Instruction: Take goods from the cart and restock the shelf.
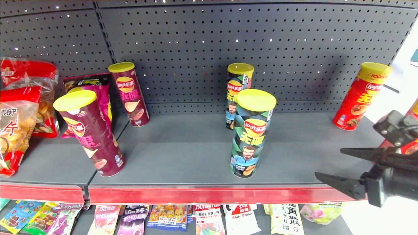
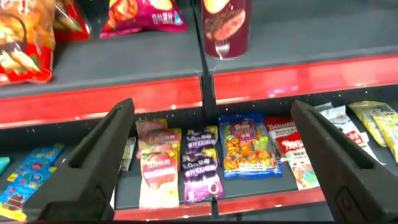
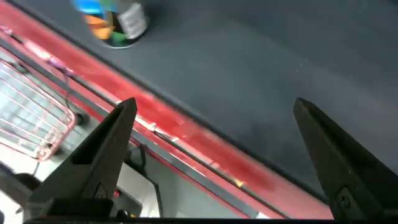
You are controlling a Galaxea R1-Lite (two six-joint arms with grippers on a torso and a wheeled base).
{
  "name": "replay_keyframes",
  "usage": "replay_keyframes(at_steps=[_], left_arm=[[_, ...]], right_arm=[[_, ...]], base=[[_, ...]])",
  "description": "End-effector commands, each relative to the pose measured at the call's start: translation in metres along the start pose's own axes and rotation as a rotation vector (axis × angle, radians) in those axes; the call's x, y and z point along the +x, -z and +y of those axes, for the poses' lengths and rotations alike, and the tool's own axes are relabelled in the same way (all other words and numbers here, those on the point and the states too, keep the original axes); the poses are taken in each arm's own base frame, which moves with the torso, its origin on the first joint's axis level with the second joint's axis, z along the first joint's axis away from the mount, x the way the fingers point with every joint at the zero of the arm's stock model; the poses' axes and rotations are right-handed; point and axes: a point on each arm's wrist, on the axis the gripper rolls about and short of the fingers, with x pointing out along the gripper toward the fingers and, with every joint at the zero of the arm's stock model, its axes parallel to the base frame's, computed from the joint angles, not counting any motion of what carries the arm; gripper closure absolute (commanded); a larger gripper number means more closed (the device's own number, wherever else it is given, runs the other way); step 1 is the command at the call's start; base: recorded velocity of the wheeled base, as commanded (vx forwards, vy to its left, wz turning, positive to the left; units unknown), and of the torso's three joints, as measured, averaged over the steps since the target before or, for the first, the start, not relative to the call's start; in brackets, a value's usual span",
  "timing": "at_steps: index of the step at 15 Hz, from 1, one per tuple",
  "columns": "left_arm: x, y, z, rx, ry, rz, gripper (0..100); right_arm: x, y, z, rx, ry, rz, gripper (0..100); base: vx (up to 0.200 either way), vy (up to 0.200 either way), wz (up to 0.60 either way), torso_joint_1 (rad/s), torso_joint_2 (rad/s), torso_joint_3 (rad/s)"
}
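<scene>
Print noted, not transcribed. Round logo with large characters on the front purple can [image 1: 89,133], green can [image 1: 251,133] and red can [image 1: 361,96]. Characters on the left snack bag [image 1: 14,127]. Lettering on the lower-shelf packets [image 1: 209,217].

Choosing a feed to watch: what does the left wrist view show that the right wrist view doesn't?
Left wrist view: the open left claw, the base of a purple cylindrical crisp can, flat snack packets lower down. Right wrist view: the open right claw, the base of a green-and-blue cylindrical crisp can, a pale wire cart basket. Both: the grey shelf board with its red front strip.
</scene>
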Motion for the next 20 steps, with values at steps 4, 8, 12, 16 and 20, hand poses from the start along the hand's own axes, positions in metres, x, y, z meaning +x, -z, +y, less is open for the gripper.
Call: replay_keyframes(at_steps=[4, 8, 12, 16, 20], left_arm=[[0.001, 0.001, 0.0, 0.005, -0.009, 0.008, 0], [0.0, 0.001, 0.0, 0.006, -0.014, 0.007, 0], [0.001, 0.001, 0.001, 0.005, -0.032, 0.01, 0], [0.001, 0.001, 0.001, 0.003, -0.034, 0.01, 0], [0.001, 0.001, 0.001, 0.003, -0.036, 0.011, 0]], right_arm=[[0.067, -0.011, -0.005, -0.004, 0.007, 0.13, 0], [0.083, -0.016, -0.003, -0.016, -0.006, 0.147, 0], [0.099, -0.027, 0.009, -0.05, -0.011, 0.145, 0], [0.107, -0.028, 0.021, -0.076, -0.044, 0.157, 0], [0.118, -0.03, 0.021, -0.077, -0.035, 0.154, 0]], base=[[0.0, 0.0, 0.0, 0.0, 0.0, 0.0], [0.0, 0.0, 0.0, 0.0, 0.0, 0.0], [0.0, 0.0, 0.0, 0.0, 0.0, 0.0], [0.0, 0.0, 0.0, 0.0, 0.0, 0.0], [0.0, 0.0, 0.0, 0.0, 0.0, 0.0]])
